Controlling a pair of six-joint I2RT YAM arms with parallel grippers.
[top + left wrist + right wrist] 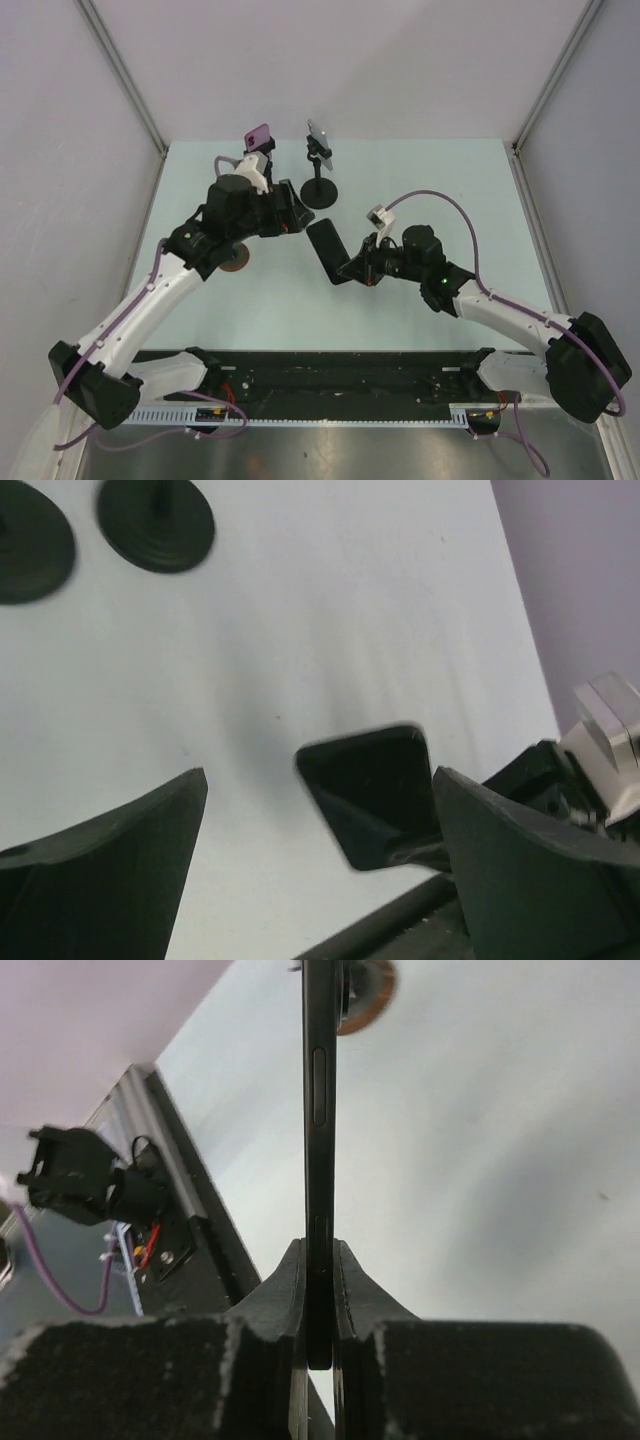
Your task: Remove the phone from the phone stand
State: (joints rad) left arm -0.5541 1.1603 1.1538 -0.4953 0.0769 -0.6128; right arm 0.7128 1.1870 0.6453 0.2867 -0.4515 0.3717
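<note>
Phone (326,250) clamped in right pincer (352,268), off stand (320,190); left pincer (318,776) apart.

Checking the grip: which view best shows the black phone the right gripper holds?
Right wrist: the phone is edge-on, clamped in the right gripper. Top external shows its flat face; left wrist shows one blurred end.

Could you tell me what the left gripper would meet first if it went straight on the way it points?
Most likely the black phone held by the right gripper: it shows dead ahead of the open left gripper in its wrist view, though depth is unclear.
</note>
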